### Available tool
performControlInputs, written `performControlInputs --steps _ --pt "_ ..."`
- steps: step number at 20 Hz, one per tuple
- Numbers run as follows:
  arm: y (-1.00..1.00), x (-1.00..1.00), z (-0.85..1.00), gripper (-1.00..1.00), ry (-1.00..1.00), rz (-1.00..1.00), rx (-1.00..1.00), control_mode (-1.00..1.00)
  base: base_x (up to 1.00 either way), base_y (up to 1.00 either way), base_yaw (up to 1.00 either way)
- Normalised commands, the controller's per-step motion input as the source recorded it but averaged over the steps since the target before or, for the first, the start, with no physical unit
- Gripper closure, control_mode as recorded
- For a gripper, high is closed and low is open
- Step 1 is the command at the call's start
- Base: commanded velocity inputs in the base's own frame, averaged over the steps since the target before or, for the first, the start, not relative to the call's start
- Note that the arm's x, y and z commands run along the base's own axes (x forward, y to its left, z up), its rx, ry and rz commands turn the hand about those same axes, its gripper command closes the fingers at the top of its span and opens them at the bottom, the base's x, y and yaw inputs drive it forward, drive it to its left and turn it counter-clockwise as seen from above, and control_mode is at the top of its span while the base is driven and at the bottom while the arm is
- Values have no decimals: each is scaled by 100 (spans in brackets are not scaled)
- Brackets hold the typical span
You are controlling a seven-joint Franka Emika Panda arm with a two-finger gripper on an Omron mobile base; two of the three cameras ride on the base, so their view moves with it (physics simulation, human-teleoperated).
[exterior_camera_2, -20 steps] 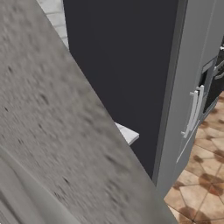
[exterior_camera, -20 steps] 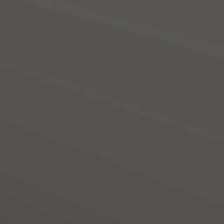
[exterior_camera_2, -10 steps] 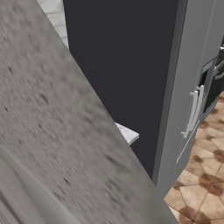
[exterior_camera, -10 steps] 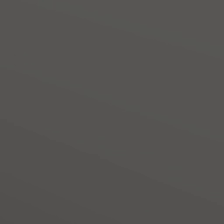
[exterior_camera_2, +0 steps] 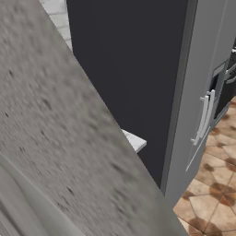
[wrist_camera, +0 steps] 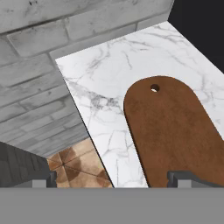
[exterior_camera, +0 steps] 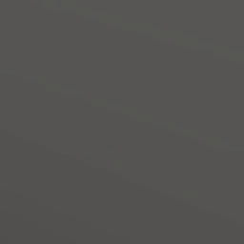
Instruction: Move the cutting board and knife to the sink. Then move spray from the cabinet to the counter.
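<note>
White marble counter by a grey brick wall, brown cutting board lying flat on it, gripper fingers spread wide above, holding nothing, tall grey fridge nearby.

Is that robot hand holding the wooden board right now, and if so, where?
Nothing is held. The gripper is open above the cutting board, which lies flat on the counter.

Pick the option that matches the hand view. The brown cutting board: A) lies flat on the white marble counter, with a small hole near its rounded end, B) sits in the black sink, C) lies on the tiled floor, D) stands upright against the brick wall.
A: the cutting board lies flat on the marble counter, its small hole near the rounded end.
</note>
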Motion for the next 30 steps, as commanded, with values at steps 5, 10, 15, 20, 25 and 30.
performControlInputs --steps 5,10,15,20,25,30 --pt "15 29 -10 -100 0 8 0 -100 0 0 0" --pt "14 27 -13 -100 0 1 -1 -100 0 0 0" --pt "23 35 -21 -100 0 0 -5 -100 0 0 0" --pt "22 38 -24 -100 0 -1 -4 -100 0 0 0" --pt "7 39 -21 -100 0 0 -1 -100 0 0 0" --pt "0 41 -19 -100 0 0 0 -100 0 0 0"
